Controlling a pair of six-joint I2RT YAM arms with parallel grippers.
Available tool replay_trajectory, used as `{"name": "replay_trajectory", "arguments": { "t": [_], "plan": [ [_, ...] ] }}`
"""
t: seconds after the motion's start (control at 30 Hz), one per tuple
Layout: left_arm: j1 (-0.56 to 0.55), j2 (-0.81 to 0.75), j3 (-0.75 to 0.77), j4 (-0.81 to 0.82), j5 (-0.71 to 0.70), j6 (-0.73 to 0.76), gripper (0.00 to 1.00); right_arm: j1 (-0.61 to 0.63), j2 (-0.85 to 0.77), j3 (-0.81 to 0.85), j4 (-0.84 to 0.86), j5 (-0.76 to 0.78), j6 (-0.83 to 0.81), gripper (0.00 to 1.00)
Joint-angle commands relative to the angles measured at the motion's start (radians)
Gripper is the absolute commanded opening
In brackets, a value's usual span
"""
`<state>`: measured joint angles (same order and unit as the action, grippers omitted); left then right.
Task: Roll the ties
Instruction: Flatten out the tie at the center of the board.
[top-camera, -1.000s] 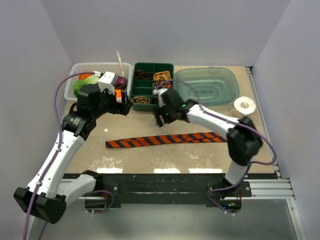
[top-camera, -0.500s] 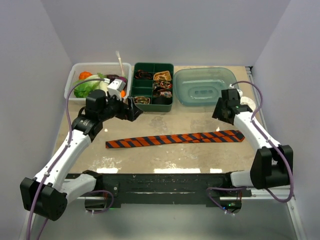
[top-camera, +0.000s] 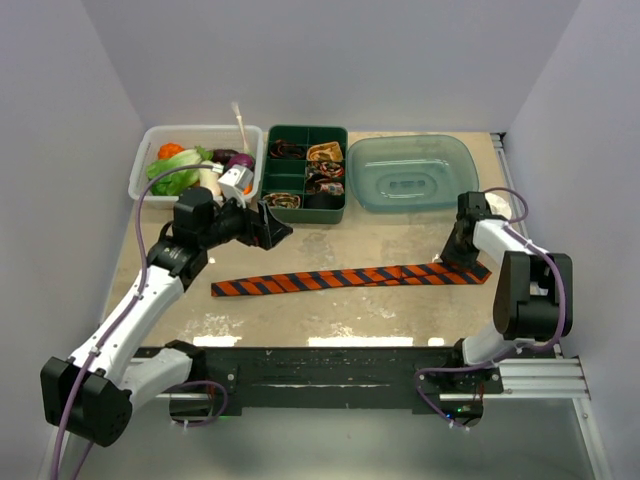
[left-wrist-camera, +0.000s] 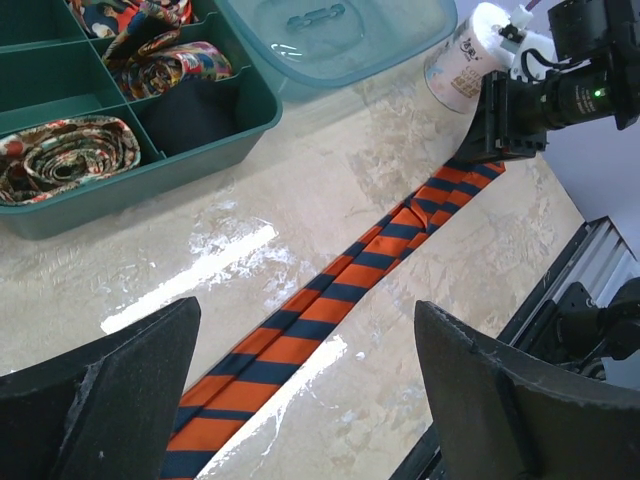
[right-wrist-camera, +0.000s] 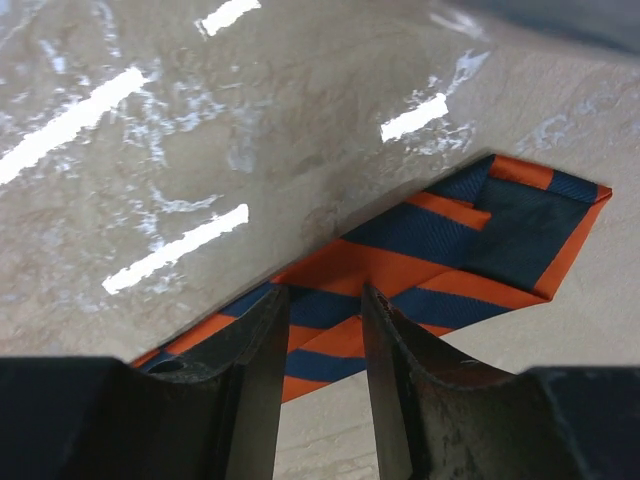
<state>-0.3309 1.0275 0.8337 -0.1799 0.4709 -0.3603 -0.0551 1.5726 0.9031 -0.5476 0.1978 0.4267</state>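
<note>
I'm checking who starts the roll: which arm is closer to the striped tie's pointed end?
Right. The right fingers sit at the tie's pointed end; the left fingers hover by the green tray.

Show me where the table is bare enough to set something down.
Bare: the strip between the striped tie and the table's near edge, and the patch between the tie and the teal container. Crowded: the back row of clear bin, green tray and container; also the right end, where the right gripper meets the tie.

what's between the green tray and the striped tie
Only bare tabletop lies between the green tray and the striped tie; the left wrist view shows that stretch best.
</note>
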Motion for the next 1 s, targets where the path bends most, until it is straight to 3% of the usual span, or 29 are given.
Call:
{"name": "replay_trajectory", "arguments": {
  "t": [0.0,0.13,0.17,0.2,0.37,0.77,0.97],
  "plan": [
    [-0.007,-0.017,0.018,0.046,0.025,-0.017,0.93,-0.012,0.000,-0.016,0.025,-0.026,-0.011,0.39],
    [-0.007,-0.018,0.021,0.042,0.026,-0.012,0.93,-0.015,0.018,-0.024,0.029,-0.038,-0.012,0.38],
    [-0.007,-0.018,0.021,0.043,0.028,-0.012,0.93,-0.017,0.024,-0.018,0.031,-0.038,-0.014,0.22],
    [-0.005,-0.018,0.021,0.043,0.026,-0.014,0.93,-0.017,0.032,-0.020,0.031,-0.040,-0.013,0.14],
    [-0.005,-0.020,0.021,0.045,0.025,-0.011,0.93,-0.018,0.027,-0.023,0.018,-0.055,-0.017,0.00],
    [-0.008,-0.014,0.018,0.037,0.011,-0.002,0.93,-0.019,-0.200,-0.021,-0.052,0.044,0.024,0.00],
    [-0.005,-0.010,0.022,0.037,0.017,-0.003,0.93,-0.020,-0.157,-0.023,-0.054,0.074,0.017,0.00]
  ]
}}
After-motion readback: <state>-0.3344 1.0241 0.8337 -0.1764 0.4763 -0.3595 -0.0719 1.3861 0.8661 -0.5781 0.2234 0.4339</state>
